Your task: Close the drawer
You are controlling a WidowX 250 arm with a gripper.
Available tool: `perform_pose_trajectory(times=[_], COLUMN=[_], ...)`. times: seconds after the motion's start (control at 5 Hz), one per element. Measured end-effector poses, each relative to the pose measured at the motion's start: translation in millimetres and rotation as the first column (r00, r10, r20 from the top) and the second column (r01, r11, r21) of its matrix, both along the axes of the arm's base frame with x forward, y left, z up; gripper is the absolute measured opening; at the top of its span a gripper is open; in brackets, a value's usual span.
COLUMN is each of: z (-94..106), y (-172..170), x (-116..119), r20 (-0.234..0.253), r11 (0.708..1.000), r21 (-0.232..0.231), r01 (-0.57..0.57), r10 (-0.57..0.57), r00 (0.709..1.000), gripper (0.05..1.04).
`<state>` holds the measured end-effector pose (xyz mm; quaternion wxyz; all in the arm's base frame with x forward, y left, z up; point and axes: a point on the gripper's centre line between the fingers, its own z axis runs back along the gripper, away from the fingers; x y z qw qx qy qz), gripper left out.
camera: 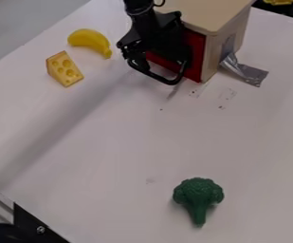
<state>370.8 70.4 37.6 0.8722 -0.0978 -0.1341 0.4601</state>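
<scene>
The claw (158, 60) hangs at the red drawer's (195, 53) smooth, curved handle (172, 82).

Pale wood cabinet (206, 14), matt white tabletop (110, 142), glossy plastic banana (89, 39), shiny metallic tape (245, 71)

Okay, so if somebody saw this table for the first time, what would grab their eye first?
Probably the dark green toy broccoli, on its own near the bottom of the view against the pale table. Next would be the black gripper near the top, by the red front of the wooden box. The bright yellow banana and cheese wedge also stand out, upper left.
</scene>
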Motion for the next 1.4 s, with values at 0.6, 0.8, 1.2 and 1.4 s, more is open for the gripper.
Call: perform_pose_trajectory(times=[0.6,0.8,1.2,1.4], z=[32.0,41.1,66.9,81.0], y=[-29,-27,-44,-67], x=[-40,-42,-54,-83], r20=[-0.257,-0.301,-0.405,-0.336], r11=[0.999,1.0,0.996,0.977], r21=[-0.027,-0.014,-0.017,0.059], r01=[-0.017,-0.003,0.084,0.206], r10=[0.009,-0.002,-0.084,-0.175], r00=[0.966,0.954,0.91,0.925], gripper=[0.999,0.999,0.999,0.999])
